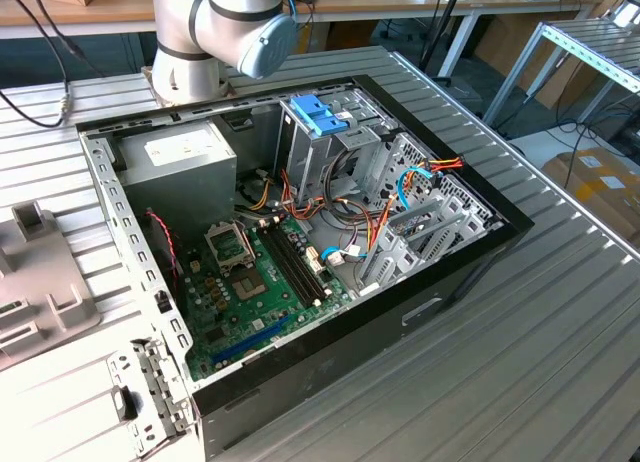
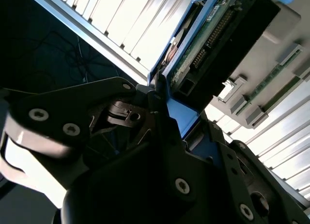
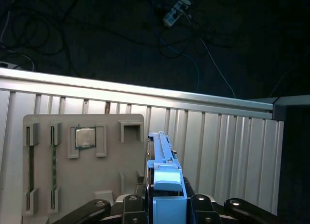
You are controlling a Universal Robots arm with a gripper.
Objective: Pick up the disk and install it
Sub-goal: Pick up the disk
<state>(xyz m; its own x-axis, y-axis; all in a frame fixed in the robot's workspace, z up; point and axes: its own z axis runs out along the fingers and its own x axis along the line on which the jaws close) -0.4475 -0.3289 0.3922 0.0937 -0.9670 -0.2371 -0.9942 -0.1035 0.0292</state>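
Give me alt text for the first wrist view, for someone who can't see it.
The claw grips the disk, its light-blue end tab toward the camera, above a ribbed metal table. A grey tray holding a square chip lies on the table beside it; beyond, cables cross a dark floor.

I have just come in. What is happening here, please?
A robot arm is working on putting a disk into the open computer case. In the first wrist view, the gripper is closed on the disk, which stands on edge in its grasp, close to the grey tray on the slatted metal table. The disk is not yet in the case.
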